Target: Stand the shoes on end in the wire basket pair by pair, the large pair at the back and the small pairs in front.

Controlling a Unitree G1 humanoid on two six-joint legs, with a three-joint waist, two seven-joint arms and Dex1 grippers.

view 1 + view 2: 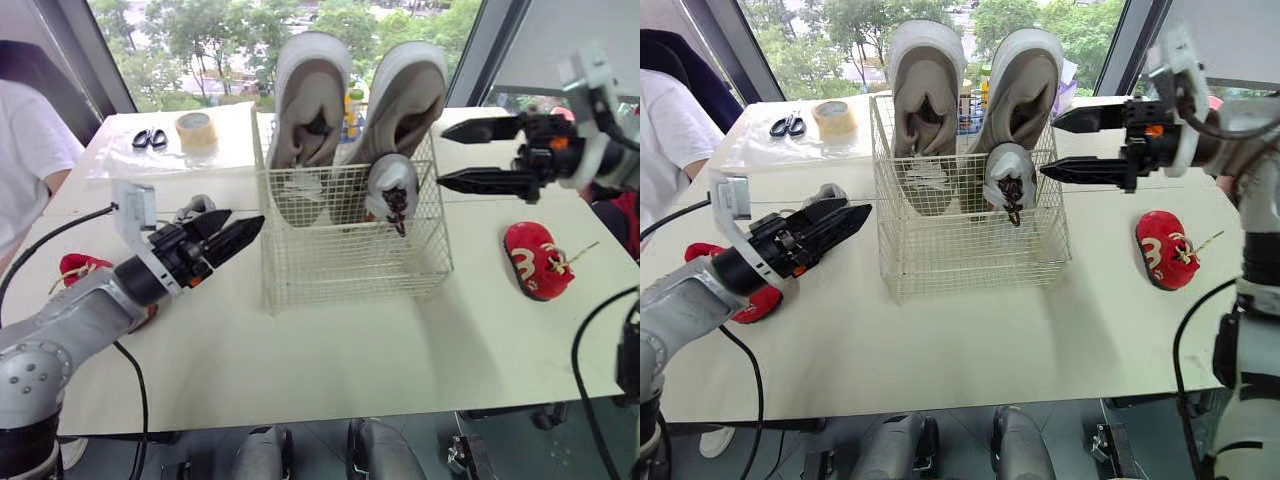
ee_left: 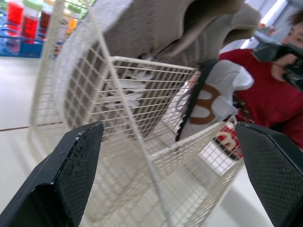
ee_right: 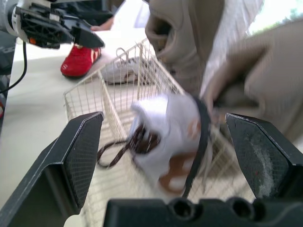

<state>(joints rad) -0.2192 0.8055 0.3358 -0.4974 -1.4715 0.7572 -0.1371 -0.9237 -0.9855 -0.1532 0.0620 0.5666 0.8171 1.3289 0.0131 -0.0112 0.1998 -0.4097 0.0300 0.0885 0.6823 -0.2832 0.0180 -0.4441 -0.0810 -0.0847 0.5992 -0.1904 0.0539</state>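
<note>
Head cameras first: the wire basket [image 1: 350,262] is sitting mid-table. The large pair [image 1: 405,95] is standing on end along its back wall, which leaves the front row free. A small white shoe [image 1: 388,185] is leaning upright in the front right corner, with room beside it for a mate. The right gripper [image 1: 468,155] is hovering just beside that shoe, spread and holding nothing. The left gripper [image 1: 240,232] is pointing at the basket's left wall, near it but apart. A small grey shoe [image 1: 195,207] is waiting just behind it and a red shoe [image 1: 80,266] is lying under that arm. Another red shoe [image 1: 535,260] is lying right of the basket.

Left wrist: its fingers [image 2: 71,165] are standing wide apart and empty, framing the mesh.

Right wrist: its fingers [image 3: 71,156] are splayed either side of the white shoe, apparently released.
</note>
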